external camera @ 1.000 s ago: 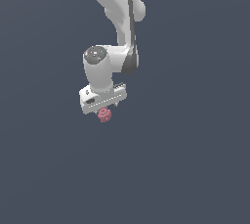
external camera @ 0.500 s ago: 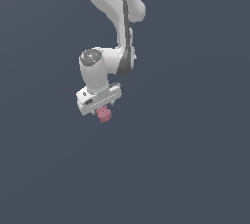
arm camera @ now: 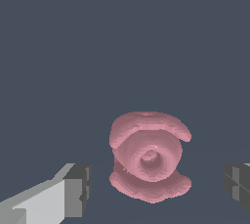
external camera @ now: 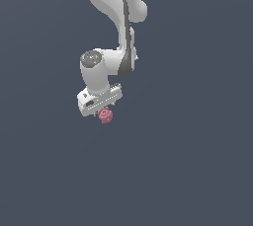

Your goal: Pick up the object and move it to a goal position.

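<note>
I see the arm [external camera: 116,18] coming down from the top of the exterior frame, left of centre. My gripper [external camera: 102,113] sits mid-frame, with the object [external camera: 105,116] directly beneath it, between the two fingers [arm camera: 73,191], neither touching it.

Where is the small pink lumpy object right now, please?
In the exterior view, the pink object sits just under the white pincer, left of centre. The wrist view shows it between the two fingertips, with a gap on each side.
</note>
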Controlling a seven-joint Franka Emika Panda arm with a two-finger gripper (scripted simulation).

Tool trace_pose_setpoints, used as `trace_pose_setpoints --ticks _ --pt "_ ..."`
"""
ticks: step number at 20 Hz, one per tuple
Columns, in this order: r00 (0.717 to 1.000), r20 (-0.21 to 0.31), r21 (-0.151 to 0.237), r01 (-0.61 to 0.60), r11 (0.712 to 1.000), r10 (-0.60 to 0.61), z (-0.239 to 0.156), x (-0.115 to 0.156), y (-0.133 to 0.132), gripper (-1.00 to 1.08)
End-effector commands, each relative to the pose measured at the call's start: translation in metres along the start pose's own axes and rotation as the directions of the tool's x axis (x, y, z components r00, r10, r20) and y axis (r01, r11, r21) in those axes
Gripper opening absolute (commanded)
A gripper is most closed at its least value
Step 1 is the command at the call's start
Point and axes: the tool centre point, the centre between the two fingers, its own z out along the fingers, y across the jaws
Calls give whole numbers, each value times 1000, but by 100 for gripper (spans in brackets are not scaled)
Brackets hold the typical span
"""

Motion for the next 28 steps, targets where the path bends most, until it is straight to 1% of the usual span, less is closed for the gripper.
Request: trace_pose_setpoints --ticks 1,8,14,15,28 --pt "1000 1 1 1 1000 -1 6 0 0 100" --pt "1000 0 1 3 1000 -3 38 -1 -1 100" --pt "1000 0 1 4 1000 -4 48 -1 0 100" --pt "1000 0 1 4 1000 -4 48 -1 0 -100" --pt "1000 0 -1 3 1000 -3 44 -1 1 -100"
